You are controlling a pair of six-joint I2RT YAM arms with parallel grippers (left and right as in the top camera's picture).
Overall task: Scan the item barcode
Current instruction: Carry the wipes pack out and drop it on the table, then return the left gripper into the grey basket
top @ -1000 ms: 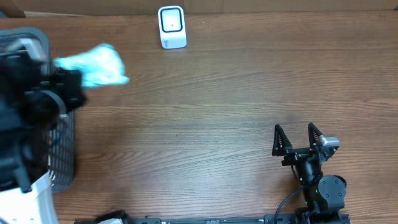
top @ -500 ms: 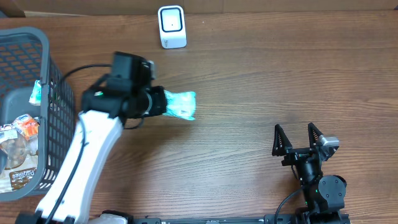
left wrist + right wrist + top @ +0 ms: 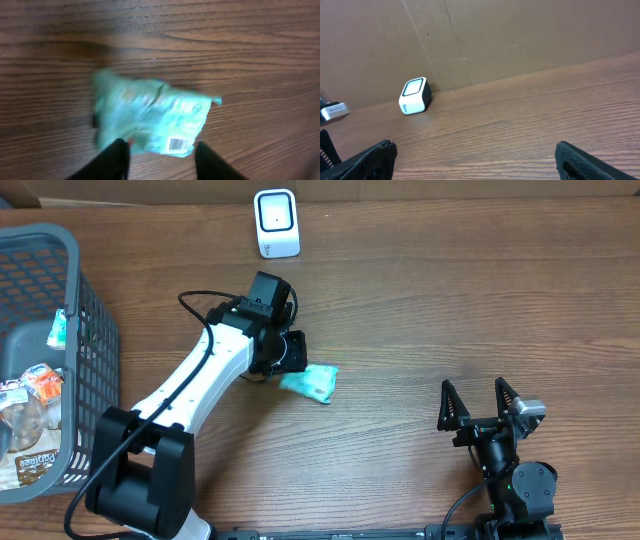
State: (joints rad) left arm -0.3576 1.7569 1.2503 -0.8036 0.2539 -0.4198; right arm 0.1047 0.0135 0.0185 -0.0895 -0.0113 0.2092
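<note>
**Packet falls toward the table, far from the scanner**

The wooden table [image 3: 420,300] takes nearly the whole overhead view; at its left edge stands a grey wire basket [image 3: 100,415] with several other packets inside. The left arm [image 3: 200,380] reaches from the near-left corner to the middle; the left gripper [image 3: 160,143] has its jaws parted about halfway and grips nothing. The right gripper [image 3: 473,386] waits at the near right, fully spread and empty.

The teal packet [image 3: 310,382] is falling toward the wood just in front of the left fingertips, its near edge between them. The white scanner [image 3: 277,223] stands at the back edge, well apart from it.

I see three risks. The barcode [image 3: 177,144] sits close to the fingers, so a new grasp at this edge can cover it. The packet is soft, so a squeeze can fold the code and spoil the reading. The code faces up, so without a turn toward the scanner window no reading comes.

The barcode stripes are visible; the printing on the packet is blurred, and the marks on the scanner are too small to read.
</note>
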